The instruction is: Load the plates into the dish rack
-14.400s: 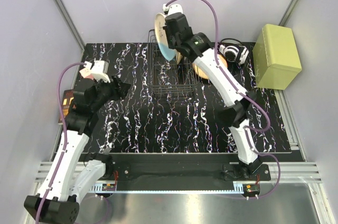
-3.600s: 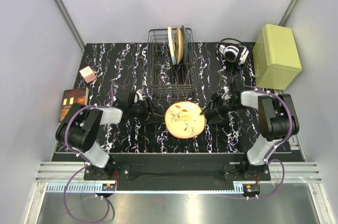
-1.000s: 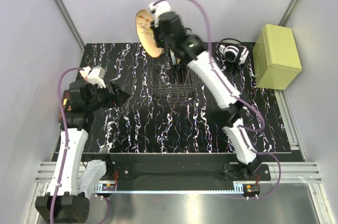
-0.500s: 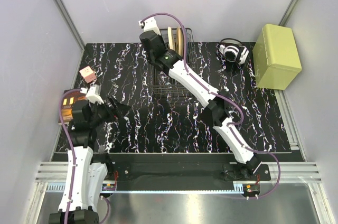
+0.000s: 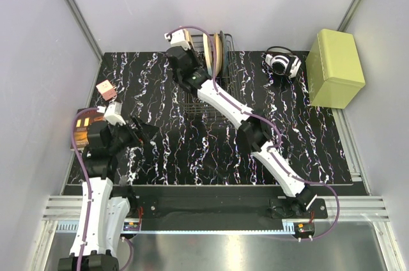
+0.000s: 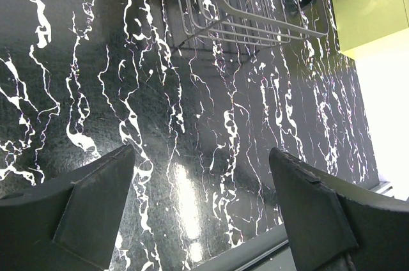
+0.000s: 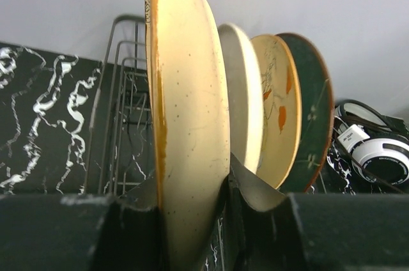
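Note:
My right gripper (image 7: 192,220) is shut on an orange-rimmed plate (image 7: 185,124), held upright and edge-on at the left side of the black wire dish rack (image 7: 121,92). To its right stand a cream plate (image 7: 241,111), an orange patterned plate (image 7: 276,105) and a dark teal plate (image 7: 314,124). In the top view the right gripper (image 5: 190,66) reaches over the rack (image 5: 211,101), where plates (image 5: 217,50) stand at the back. My left gripper (image 5: 146,131) is open and empty over the mat at the left; it also shows in the left wrist view (image 6: 201,188).
White headphones (image 5: 281,63) lie right of the rack. A yellow-green box (image 5: 335,66) stands at the far right. A small pink box (image 5: 106,90) and a brown book (image 5: 82,127) lie at the left edge. The mat (image 5: 211,156) is black with white veins.
My right gripper has moved slightly down and left with the orange plate, into the rack's left side. A second ago the plate was a little higher. The left arm is still.

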You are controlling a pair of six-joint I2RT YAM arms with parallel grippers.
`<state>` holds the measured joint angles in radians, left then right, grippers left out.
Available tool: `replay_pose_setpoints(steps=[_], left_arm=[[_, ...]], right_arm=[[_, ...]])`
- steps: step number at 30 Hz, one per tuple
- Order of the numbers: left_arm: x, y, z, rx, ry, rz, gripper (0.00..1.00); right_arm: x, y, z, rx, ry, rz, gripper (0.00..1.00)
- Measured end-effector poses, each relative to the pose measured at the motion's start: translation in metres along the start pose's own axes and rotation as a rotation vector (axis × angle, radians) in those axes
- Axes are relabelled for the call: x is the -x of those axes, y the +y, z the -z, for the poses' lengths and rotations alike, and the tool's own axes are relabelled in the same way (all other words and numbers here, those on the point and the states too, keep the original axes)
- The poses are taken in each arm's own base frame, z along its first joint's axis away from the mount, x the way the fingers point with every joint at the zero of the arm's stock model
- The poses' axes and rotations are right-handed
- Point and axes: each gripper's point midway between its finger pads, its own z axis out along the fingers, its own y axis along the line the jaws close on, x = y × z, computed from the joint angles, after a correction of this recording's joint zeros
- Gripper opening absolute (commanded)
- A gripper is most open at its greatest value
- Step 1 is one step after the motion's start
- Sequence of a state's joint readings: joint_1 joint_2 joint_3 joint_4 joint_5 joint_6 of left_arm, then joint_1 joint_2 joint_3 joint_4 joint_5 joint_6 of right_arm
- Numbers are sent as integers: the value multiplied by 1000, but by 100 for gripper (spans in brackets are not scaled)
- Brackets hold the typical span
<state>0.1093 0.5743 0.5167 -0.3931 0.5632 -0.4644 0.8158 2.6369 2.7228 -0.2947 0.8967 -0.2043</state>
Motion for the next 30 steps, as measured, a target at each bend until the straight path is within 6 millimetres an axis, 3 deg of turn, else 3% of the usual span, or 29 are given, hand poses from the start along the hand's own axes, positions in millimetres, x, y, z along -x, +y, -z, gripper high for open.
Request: replay_pose_setpoints(steps=[6,18,30], left_arm=[[4,-5,4,-15,-29,-22,92],[7,-13,8,-38,-53,-50,93],[8,-14,7,-42,-61,-57,93]], right_arm=[[-17,1,-11,-12,13,47,0],[-12,-35,-36,-99,-8,40,0],[-33,-30,-42,-107,16,93,0]])
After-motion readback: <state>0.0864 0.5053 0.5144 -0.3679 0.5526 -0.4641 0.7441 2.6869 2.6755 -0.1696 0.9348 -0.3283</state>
